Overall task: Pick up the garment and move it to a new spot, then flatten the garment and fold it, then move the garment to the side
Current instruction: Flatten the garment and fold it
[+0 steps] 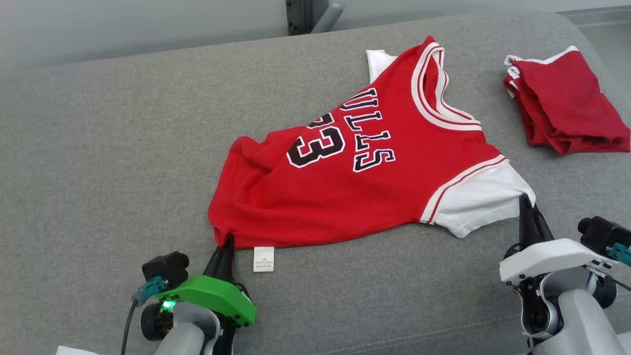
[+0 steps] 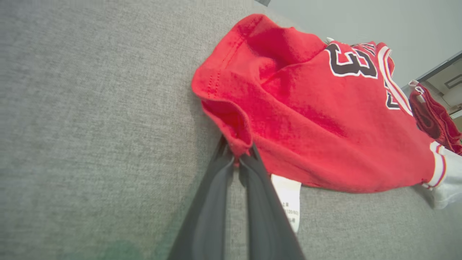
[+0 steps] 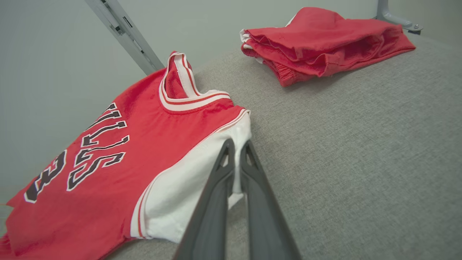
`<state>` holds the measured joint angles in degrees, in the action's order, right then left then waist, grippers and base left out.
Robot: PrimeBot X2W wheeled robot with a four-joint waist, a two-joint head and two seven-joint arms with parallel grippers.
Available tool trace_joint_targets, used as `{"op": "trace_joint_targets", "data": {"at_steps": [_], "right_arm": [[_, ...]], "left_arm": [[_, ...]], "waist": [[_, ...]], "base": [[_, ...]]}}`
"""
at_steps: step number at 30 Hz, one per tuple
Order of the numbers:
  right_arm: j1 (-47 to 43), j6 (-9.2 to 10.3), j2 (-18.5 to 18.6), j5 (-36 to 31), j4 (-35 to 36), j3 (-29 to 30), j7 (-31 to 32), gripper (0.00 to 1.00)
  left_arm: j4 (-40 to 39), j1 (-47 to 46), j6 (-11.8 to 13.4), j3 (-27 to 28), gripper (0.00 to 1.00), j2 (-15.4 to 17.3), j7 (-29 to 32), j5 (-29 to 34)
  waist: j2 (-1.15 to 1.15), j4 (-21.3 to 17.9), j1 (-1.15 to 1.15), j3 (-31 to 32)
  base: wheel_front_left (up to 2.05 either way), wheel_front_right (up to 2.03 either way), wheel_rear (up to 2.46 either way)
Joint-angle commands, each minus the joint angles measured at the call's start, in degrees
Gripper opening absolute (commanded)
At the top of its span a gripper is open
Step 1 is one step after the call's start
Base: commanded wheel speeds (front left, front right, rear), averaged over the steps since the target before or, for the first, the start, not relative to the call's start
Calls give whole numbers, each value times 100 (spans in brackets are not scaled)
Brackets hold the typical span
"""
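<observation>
The garment [image 1: 355, 182] is a red jersey with white sleeves, black lettering and a number, spread across a grey cushion. My left gripper [image 1: 227, 240] is shut on the jersey's lower hem corner; in the left wrist view the dark fingers [image 2: 249, 155] pinch the red fabric [image 2: 306, 108], beside a white care label [image 2: 288, 202]. My right gripper [image 1: 525, 198] is shut on the edge of the near white sleeve [image 1: 483, 202]; in the right wrist view the fingers [image 3: 249, 151] lie over the white sleeve [image 3: 187, 187].
A folded red garment [image 1: 567, 106] lies at the far right of the grey cushion [image 1: 123, 148], also in the right wrist view [image 3: 325, 39]. A pale wall and a grey metal bracket [image 1: 305, 15] stand behind the cushion.
</observation>
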<state>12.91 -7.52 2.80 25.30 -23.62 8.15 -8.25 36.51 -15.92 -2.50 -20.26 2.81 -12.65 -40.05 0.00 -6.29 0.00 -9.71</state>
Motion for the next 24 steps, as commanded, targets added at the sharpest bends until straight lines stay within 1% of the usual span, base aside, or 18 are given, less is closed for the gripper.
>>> {"op": "trace_joint_targets", "data": {"at_steps": [1,2,8,15,22,23,24], "right_arm": [[32,7,19,135,68,-59,-59,0],[55,7,20,328,168,-139,-81,0],[66,6,22,760,777,-339,-7,0],[-38,4,211,1551,2062,-608,236,0],[-200,3,398,2144,3489,-655,291,0],[-200,3,398,2144,3489,-655,291,0],[-244,4,395,2196,3682,-627,277,0]], "left_arm": [[-48,-82,30,55,0,18,-86,-21],[-153,-109,33,103,0,26,-161,43],[-868,-68,-51,429,0,25,-261,105],[-2391,152,-122,852,0,23,-253,101],[-3897,386,19,974,0,53,-245,188],[-3897,386,19,974,0,53,-245,188],[-4103,414,41,980,0,68,-219,194]], "waist": [[0,7,0,15],[0,15,0,44],[0,43,0,188],[0,48,0,355],[0,12,0,463],[0,12,0,463],[0,6,0,471]], "base": [[0,0,0],[0,0,0],[0,0,0],[0,0,0],[0,0,0],[0,0,0],[0,0,0]]}}
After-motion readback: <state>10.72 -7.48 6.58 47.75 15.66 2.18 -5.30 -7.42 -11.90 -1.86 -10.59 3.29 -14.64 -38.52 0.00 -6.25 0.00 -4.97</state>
